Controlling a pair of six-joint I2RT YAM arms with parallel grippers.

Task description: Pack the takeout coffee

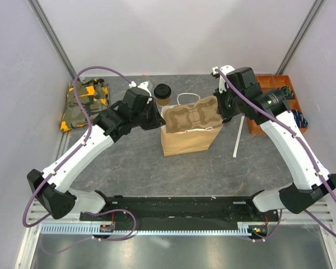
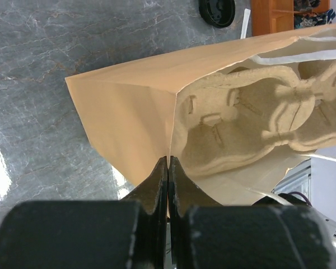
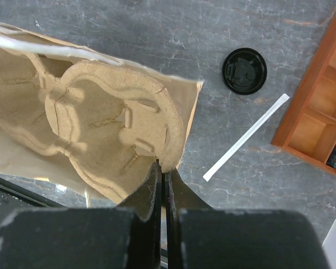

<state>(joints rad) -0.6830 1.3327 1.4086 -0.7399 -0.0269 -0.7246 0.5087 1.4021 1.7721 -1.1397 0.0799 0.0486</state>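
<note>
The takeout coffee (image 1: 163, 94), a tan paper cup with a black lid on it, stands on the table behind the brown paper bag (image 1: 187, 140), untouched. A tan pulp two-cup carrier (image 1: 190, 116) lies across the bag's open mouth, partly inside. My left gripper (image 1: 157, 120) is shut on the bag's left rim (image 2: 169, 134) at the fold. My right gripper (image 1: 221, 110) is shut on the carrier's right rim (image 3: 173, 147). Both carrier cup wells (image 2: 241, 129) are empty.
A second black lid (image 3: 244, 70) lies flat on the table right of the bag, beside a white wrapped straw (image 3: 246, 137); the lid also shows in the left wrist view (image 2: 217, 11). An orange compartment tray (image 1: 280, 101) stands at the far right. A camouflage-patterned bundle (image 1: 85, 101) lies far left.
</note>
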